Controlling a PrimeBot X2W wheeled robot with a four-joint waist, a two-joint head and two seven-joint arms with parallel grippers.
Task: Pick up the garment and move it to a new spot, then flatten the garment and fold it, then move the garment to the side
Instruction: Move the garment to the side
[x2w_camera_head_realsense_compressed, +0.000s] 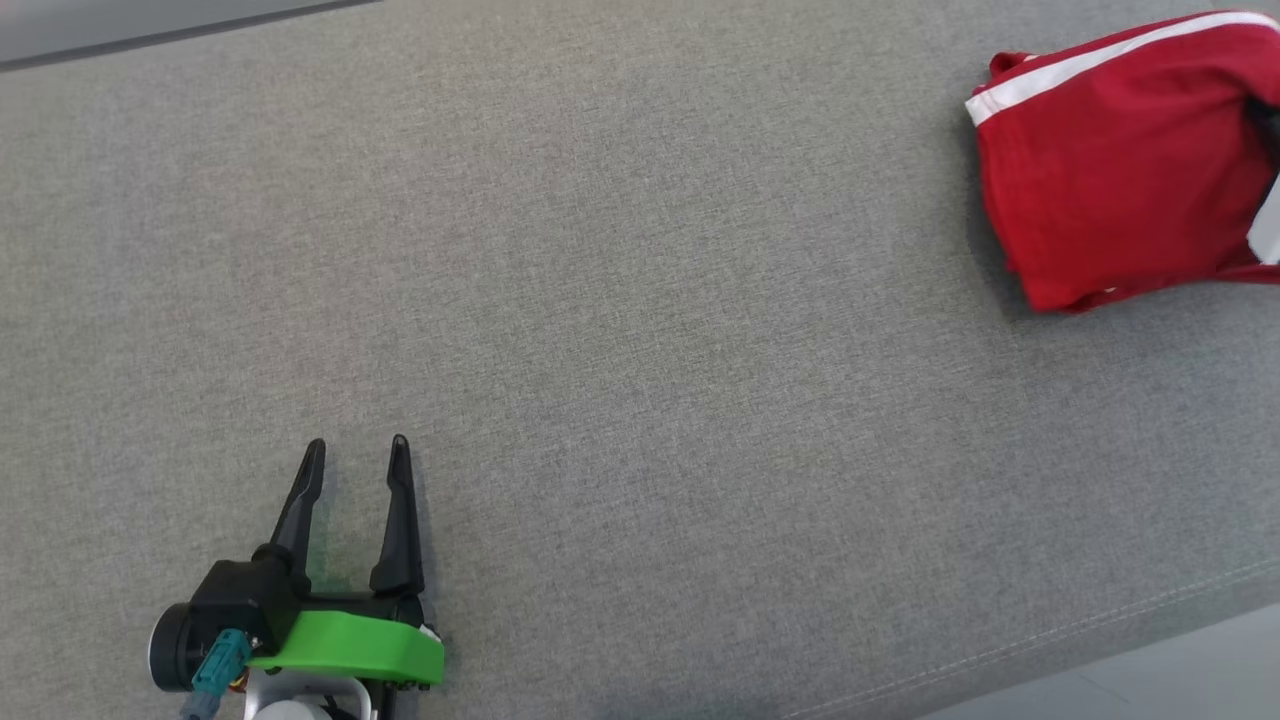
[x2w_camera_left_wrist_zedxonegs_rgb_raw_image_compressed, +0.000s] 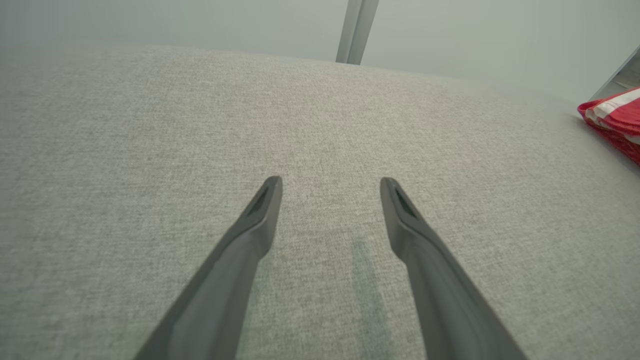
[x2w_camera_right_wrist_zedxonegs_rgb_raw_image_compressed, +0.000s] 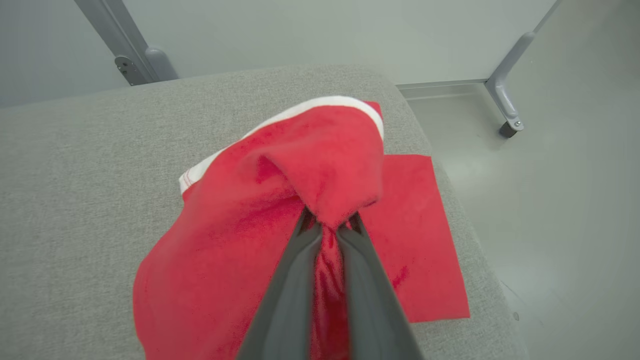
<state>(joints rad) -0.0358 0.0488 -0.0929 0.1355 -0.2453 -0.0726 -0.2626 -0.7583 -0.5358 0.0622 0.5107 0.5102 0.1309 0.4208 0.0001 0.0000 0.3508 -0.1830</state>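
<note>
The garment (x2w_camera_head_realsense_compressed: 1110, 160) is red cloth with a white stripe, bunched at the far right of the grey padded surface. In the right wrist view my right gripper (x2w_camera_right_wrist_zedxonegs_rgb_raw_image_compressed: 327, 222) is shut on a raised fold of the garment (x2w_camera_right_wrist_zedxonegs_rgb_raw_image_compressed: 320, 165), and the rest of the cloth trails down onto the pad. My left gripper (x2w_camera_head_realsense_compressed: 357, 448) stands open at the lower left, well away from the cloth, with nothing between its fingers. The left wrist view shows the same open left gripper (x2w_camera_left_wrist_zedxonegs_rgb_raw_image_compressed: 330, 187) over bare fabric, and a corner of the garment (x2w_camera_left_wrist_zedxonegs_rgb_raw_image_compressed: 615, 117) at its right edge.
The grey padded surface (x2w_camera_head_realsense_compressed: 640, 330) stretches wide between the two grippers. Its right end (x2w_camera_right_wrist_zedxonegs_rgb_raw_image_compressed: 465, 210) drops to a pale floor just beyond the garment. Grey metal frame legs (x2w_camera_right_wrist_zedxonegs_rgb_raw_image_compressed: 505, 95) stand behind the pad. The pad's front edge (x2w_camera_head_realsense_compressed: 1050, 640) runs along the lower right.
</note>
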